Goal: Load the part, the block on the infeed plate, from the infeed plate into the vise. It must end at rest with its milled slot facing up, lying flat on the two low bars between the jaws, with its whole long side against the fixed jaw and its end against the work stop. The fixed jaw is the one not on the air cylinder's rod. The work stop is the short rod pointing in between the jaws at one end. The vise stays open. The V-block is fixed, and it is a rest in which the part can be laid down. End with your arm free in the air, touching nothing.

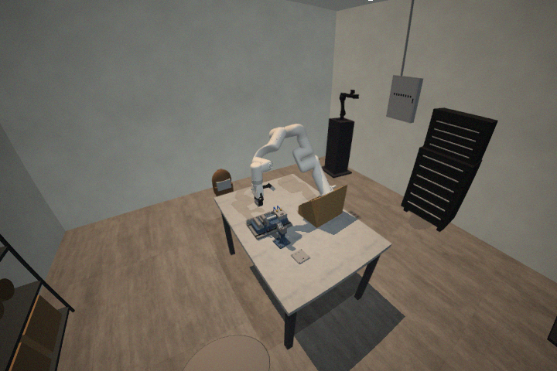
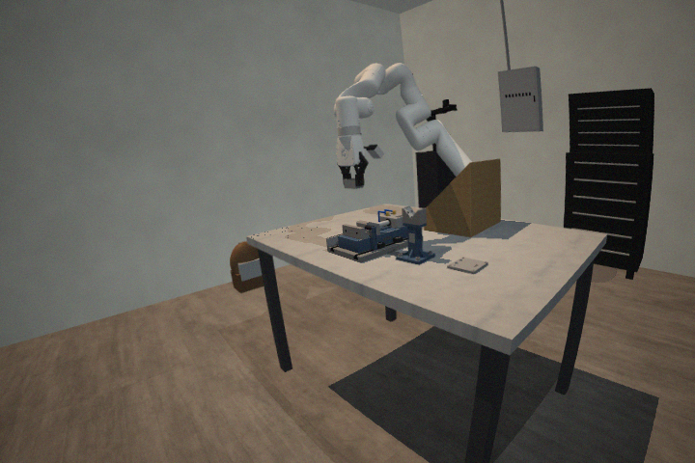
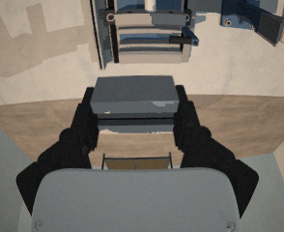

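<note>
While gripped: flat grey part (image 3: pixel 134 96).

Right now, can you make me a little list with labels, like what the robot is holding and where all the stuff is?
holding: gray block, pinched between the gripper jaws
gripper height: in the air, well above the table
vise: on the table, open, nothing between its jaws
V-block: standing beside the vise
infeed plate: flat on the table, nothing on it
block's slot: cannot tell which way it faces
</note>
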